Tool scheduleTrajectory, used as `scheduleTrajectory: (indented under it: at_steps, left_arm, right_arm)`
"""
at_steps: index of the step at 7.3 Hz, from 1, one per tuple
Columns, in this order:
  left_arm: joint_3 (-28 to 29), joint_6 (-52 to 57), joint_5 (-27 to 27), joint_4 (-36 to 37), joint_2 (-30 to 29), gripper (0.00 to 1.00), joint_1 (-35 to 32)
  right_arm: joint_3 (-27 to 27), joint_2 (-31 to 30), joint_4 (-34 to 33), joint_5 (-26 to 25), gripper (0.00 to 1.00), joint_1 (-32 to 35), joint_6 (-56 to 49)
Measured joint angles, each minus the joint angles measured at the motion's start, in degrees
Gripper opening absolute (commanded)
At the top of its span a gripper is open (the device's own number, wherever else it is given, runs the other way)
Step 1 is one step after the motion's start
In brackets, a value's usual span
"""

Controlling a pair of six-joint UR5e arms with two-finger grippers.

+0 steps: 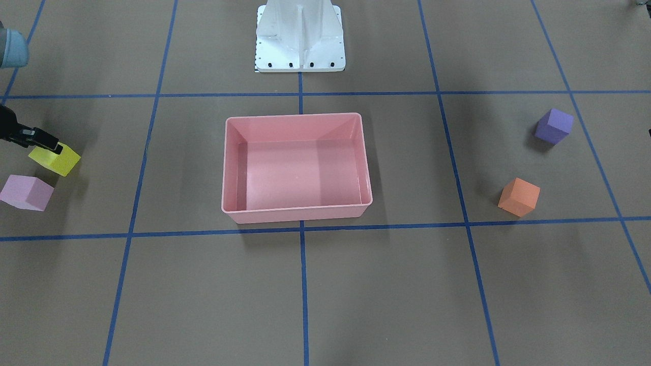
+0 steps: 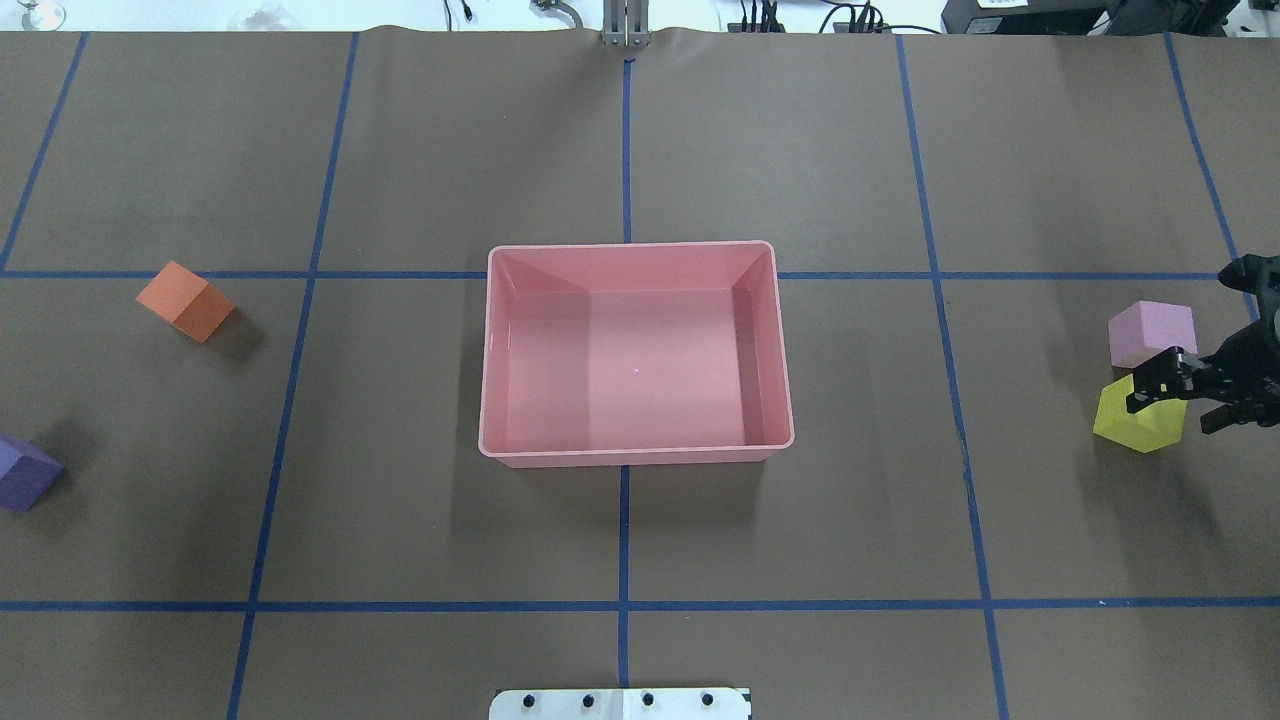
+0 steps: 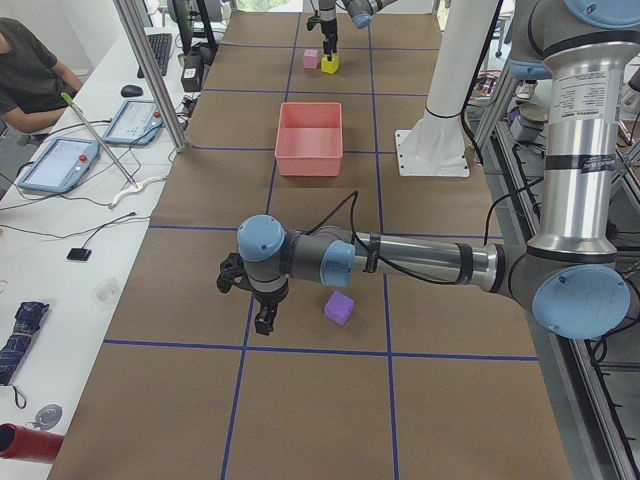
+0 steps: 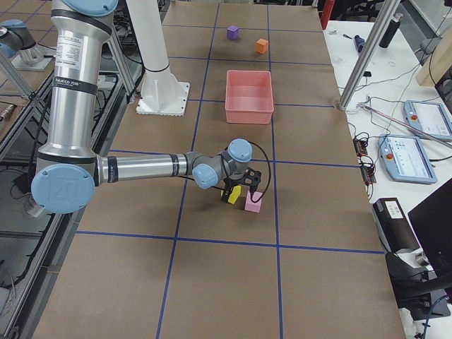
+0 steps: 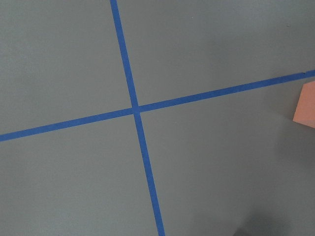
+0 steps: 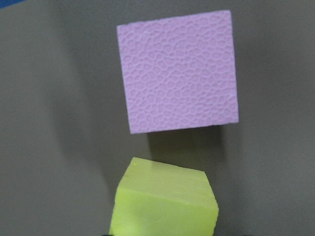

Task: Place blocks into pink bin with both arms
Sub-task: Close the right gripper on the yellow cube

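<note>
The pink bin (image 2: 630, 455) stands empty at the table's middle. My right gripper (image 2: 1180, 400) is open above the yellow block (image 2: 1135, 420). The light pink block (image 2: 1150, 330) lies right beside it. The right wrist view shows the yellow block (image 6: 162, 204) close below and the light pink block (image 6: 179, 71) beyond. The orange block (image 2: 185, 300) and the purple block (image 2: 25, 472) lie on the other side. My left gripper (image 3: 264, 318) hangs beside the purple block (image 3: 339, 307); I cannot tell whether it is open. An edge of the orange block (image 5: 306, 104) shows in the left wrist view.
The white pedestal (image 1: 300, 35) stands behind the bin. Blue tape lines (image 2: 625, 605) cross the brown table cover. Tablets (image 3: 65, 160) and a seated person (image 3: 30, 60) are along the far side table.
</note>
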Motion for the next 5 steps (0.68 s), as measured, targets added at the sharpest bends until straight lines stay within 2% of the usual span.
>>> scheduleTrajectory:
  at_steps: [5]
  left_arm:
    - [0.1,0.0,0.0,0.0,0.0,1.0,0.0]
  right_arm:
    - [-0.2,0.5,0.1,-0.4,0.91,-0.2,2.4]
